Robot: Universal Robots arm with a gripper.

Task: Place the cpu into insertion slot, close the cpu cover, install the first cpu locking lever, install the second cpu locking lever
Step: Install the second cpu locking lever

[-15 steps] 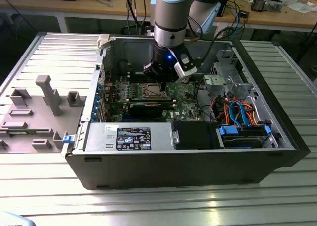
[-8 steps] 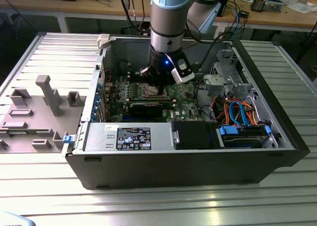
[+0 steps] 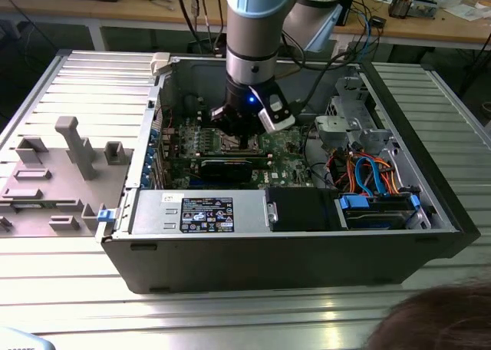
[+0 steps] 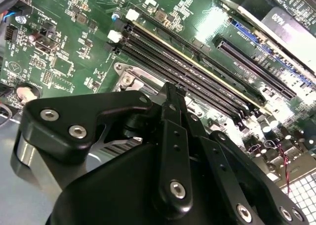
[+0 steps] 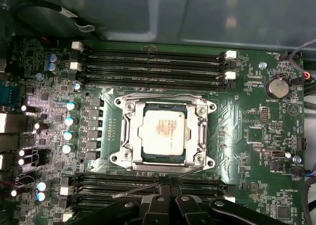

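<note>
arm [image 3: 257, 28] reaches down into the open computer case [image 3: 291, 242], which lies on its side on a ribbed metal table [image 3: 230, 319]. gripper [image 3: 244, 139] sits low over the green motherboard [image 3: 288, 154], just above the socket area, in the exterior view.

first wrist view: the cpu [image 5: 164, 131] lies flat in the insertion slot [image 5: 164, 133], dull silvery-tan top facing up, squared with the socket. the cpu cover [image 5: 130, 131] is down around it — silvery frame with the chip showing through its square window. a thin locking lever [image 5: 136, 190] runs slantwise along the socket's edge on the gripper's side, its free end out over the memory slots [image 5: 153, 62]. black gripper fingers [image 5: 165, 205] sit close together right at that lever; the tips appear closed or nearly so, but whether they actually pinch the lever i cannot tell.

second wrist view: black gripper [image 4: 175, 89] linkage in the foreground, fingers [image 4: 173, 136] drawn in to a narrow point just above a corner of the silvery socket frame [image 4: 129, 77], long memory slots [image 4: 197, 72] beside it.

a grey plastic tray [image 3: 54, 173] rests on the table at the exterior view's left, beside the case.
</note>
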